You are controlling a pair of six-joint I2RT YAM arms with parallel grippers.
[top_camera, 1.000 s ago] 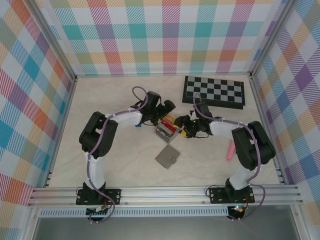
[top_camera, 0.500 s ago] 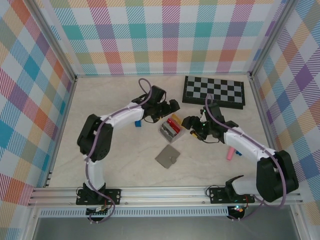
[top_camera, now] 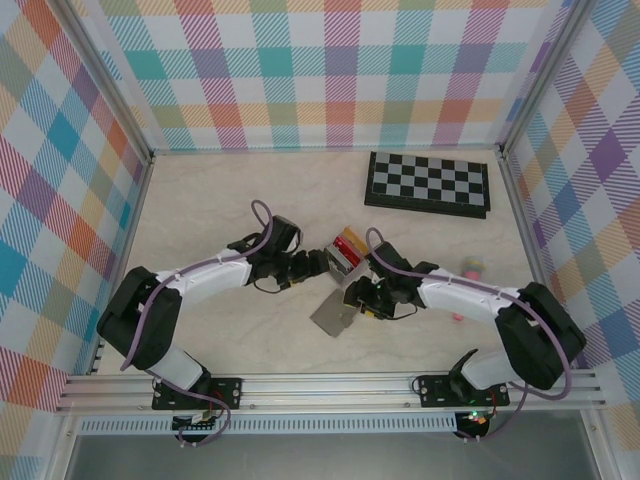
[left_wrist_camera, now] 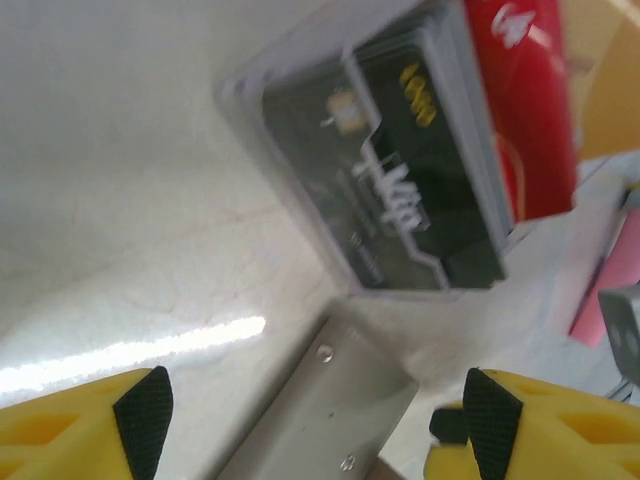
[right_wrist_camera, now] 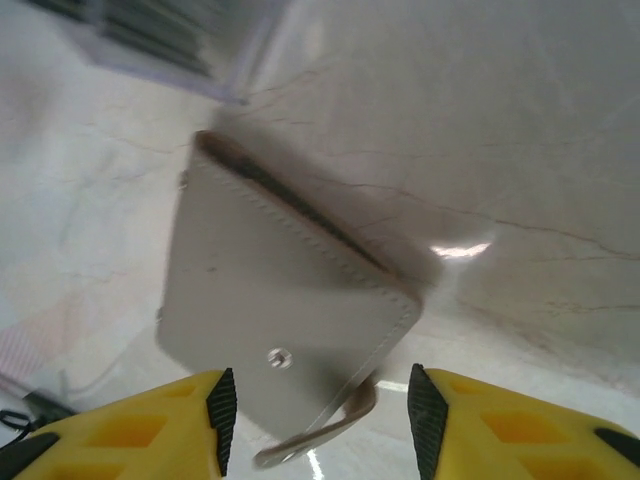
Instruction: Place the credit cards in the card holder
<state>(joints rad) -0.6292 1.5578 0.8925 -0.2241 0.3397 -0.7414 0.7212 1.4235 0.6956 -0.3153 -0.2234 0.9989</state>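
Lying flat and folded on the table (top_camera: 200,210), the grey holder (right_wrist_camera: 280,300) sits just beside a clear rack (left_wrist_camera: 255,90) that holds the cards (left_wrist_camera: 400,200), black in front, red behind. Left gripper (left_wrist_camera: 315,420): fingers wide apart, low over the table, pointing at the rack. Right gripper (right_wrist_camera: 318,425): fingers apart, either side of the holder's snap tab, no contact seen.
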